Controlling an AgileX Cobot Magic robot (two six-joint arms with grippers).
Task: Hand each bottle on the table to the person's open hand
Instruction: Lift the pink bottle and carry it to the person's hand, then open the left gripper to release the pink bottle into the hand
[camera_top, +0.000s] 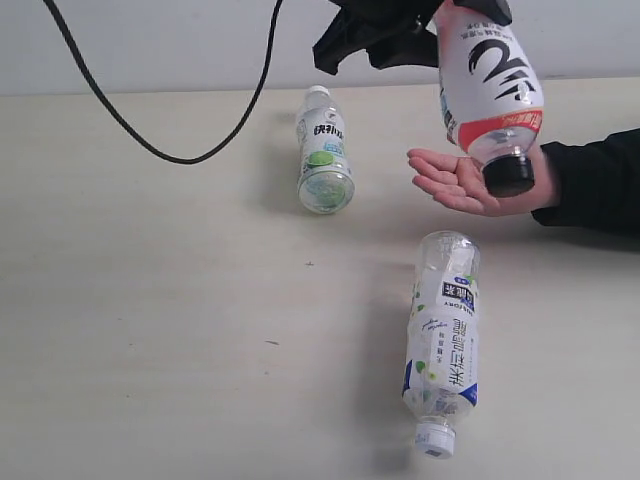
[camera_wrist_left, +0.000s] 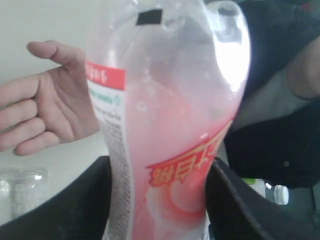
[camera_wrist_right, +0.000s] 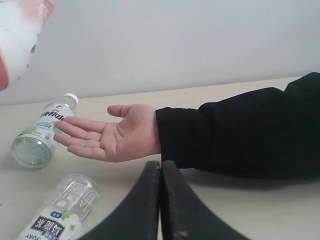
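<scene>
Left gripper (camera_wrist_left: 157, 200) jaws grasp pink bottle (camera_top: 492, 90), cap down over open hand (camera_top: 455, 180). Right gripper (camera_wrist_right: 160, 200) jaws clenched, empty. Two bottles (camera_top: 325, 150) (camera_top: 442, 340) lie on surface (camera_top: 150, 320).

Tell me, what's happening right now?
Left gripper holds pink bottle cap-down over open hand. Right gripper shut, empty. Two bottles lie on table. Nothing blocking.

Exterior view looks down across the table (camera_top: 150, 300); both wrist views, close in, share the person's open hand (camera_wrist_right: 112, 135).
</scene>
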